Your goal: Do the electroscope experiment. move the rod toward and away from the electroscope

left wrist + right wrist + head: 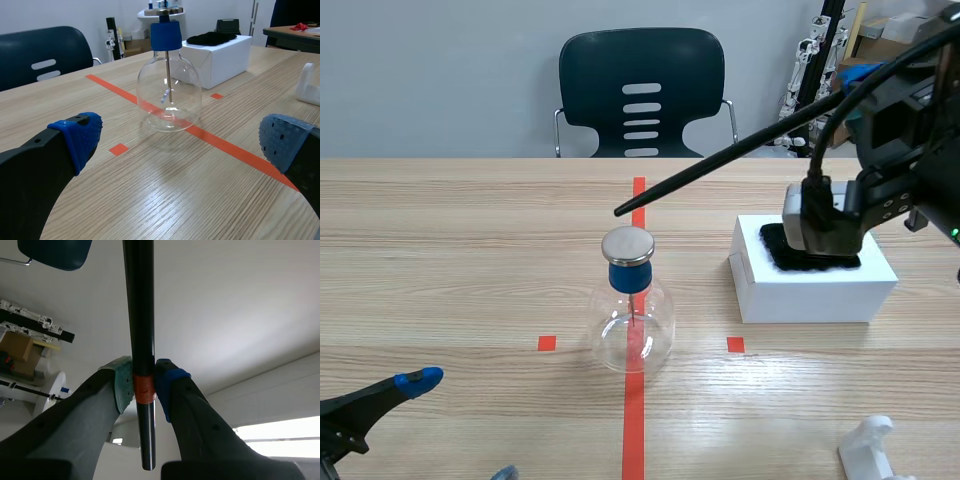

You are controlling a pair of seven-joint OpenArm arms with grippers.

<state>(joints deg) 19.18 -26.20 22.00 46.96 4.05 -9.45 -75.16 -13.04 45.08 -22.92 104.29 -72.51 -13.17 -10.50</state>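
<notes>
Wooden table (470, 250), electroscope (631, 285), white box (815, 292) (cloth (215, 38) atop)

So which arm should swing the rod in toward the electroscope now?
Right. Its fingers are shut on the black rod, whose tip appears close above the metal cap of the electroscope. The left fingers sit open and low, holding nothing.

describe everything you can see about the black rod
The rod is long, thin, black and glossy-looking, narrowing to a point. An orange-red band wraps it near the held end, and the right gripper is shut on it there, pads pressed on either side. It slants down from the right arm toward the table's middle; its tip hangs in the air just above the metal cap of the electroscope, apart from it. Nothing else touches it.
</notes>
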